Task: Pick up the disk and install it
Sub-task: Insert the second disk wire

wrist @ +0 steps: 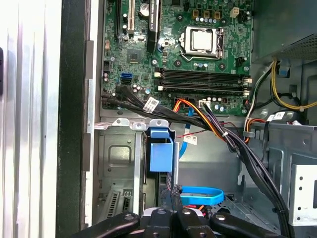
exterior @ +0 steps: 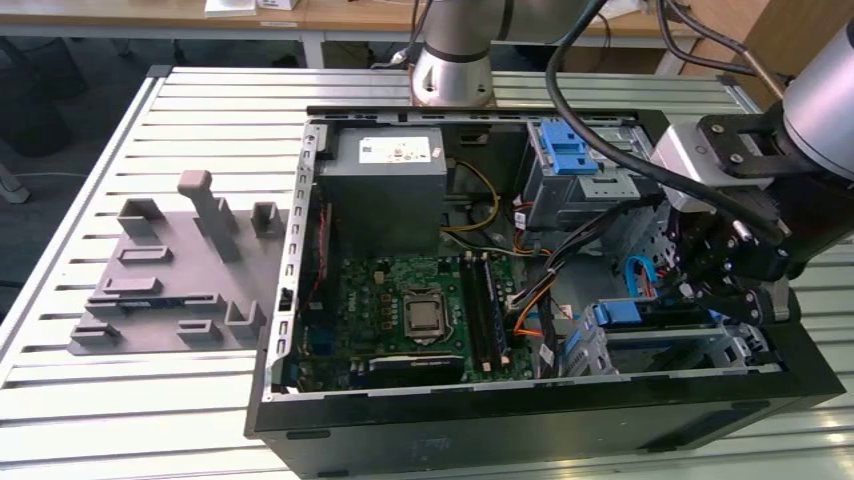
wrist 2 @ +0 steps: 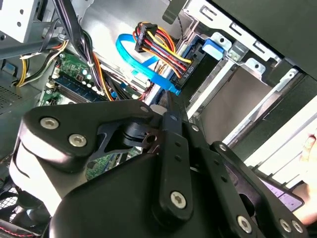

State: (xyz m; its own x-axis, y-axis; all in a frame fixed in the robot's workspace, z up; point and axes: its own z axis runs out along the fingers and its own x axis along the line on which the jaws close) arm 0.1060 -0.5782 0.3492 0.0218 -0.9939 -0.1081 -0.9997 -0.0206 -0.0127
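Observation:
The disk (exterior: pixel 650 322) lies low in the drive bay at the open computer case's corner, on the exterior view's right. Mostly its blue plastic rail end (wrist: pixel 160 150) shows between the silver bay walls, and its label is hidden. My gripper (exterior: pixel 711 298) hangs just above that bay, fingers pointing down into the case. In both wrist views the black fingers (wrist: pixel 168 214) meet with nothing seen between them, their tips (wrist 2: pixel 167 108) close to the bay mouth and a blue data cable (wrist 2: pixel 141 67).
The motherboard (exterior: pixel 414 310) covers part of the case floor, with the grey power supply box (exterior: pixel 384 185) behind it. A perforated cage with a blue latch (exterior: pixel 571 152) stands at the back. Cable bundles (wrist: pixel 218 126) cross beside the bay. A grey fixture plate (exterior: pixel 174 270) lies on the slatted table.

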